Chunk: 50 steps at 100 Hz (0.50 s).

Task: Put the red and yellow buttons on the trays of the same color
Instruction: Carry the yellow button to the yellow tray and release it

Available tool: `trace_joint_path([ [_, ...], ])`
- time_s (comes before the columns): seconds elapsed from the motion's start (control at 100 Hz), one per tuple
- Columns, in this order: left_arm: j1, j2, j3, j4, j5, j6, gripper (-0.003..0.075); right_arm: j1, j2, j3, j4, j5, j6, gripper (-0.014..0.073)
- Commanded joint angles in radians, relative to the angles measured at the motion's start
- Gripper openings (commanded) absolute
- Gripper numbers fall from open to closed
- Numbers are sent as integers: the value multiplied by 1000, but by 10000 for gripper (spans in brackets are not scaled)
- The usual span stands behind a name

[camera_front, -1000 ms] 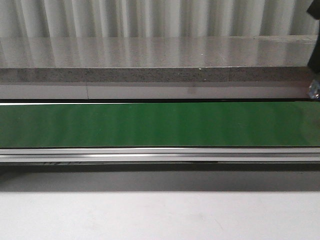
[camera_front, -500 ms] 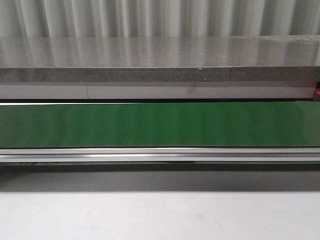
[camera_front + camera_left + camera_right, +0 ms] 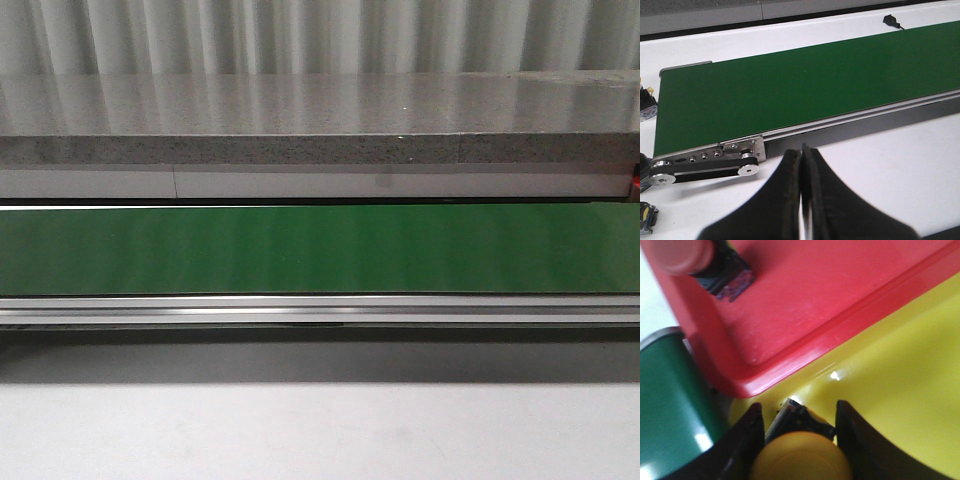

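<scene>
Right pincer (image 3: 799, 435) pinching a yellow button (image 3: 800, 457), held over the yellow tray (image 3: 900, 375) near its corner. Beside the yellow tray, touching edge to edge: red tray (image 3: 825, 295), carrying a red button (image 3: 677, 255) on a dark base. Next to both trays: end of the green conveyor belt (image 3: 670, 405). Left pincer (image 3: 802, 200) pressed together, nothing between, above the white desk (image 3: 880, 165) just beside the same belt.

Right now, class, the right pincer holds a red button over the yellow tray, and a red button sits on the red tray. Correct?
Not quite. The right wrist view shows the right pincer holding a yellow button over the yellow tray. A red button does sit on the red tray.
</scene>
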Motion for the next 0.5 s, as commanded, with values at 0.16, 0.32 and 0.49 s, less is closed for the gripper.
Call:
trace_joint_path([
  [0.16, -8, 9, -25, -25, -65, 2, -20, 5, 45, -20, 27, -84, -2, 88],
  [0.32, -8, 9, -25, -25, -65, 2, -20, 5, 73, -20, 31, -82, -2, 128],
  [0.49, -8, 9, -25, -25, -65, 2, -20, 5, 77, -20, 31, -81, -2, 381],
])
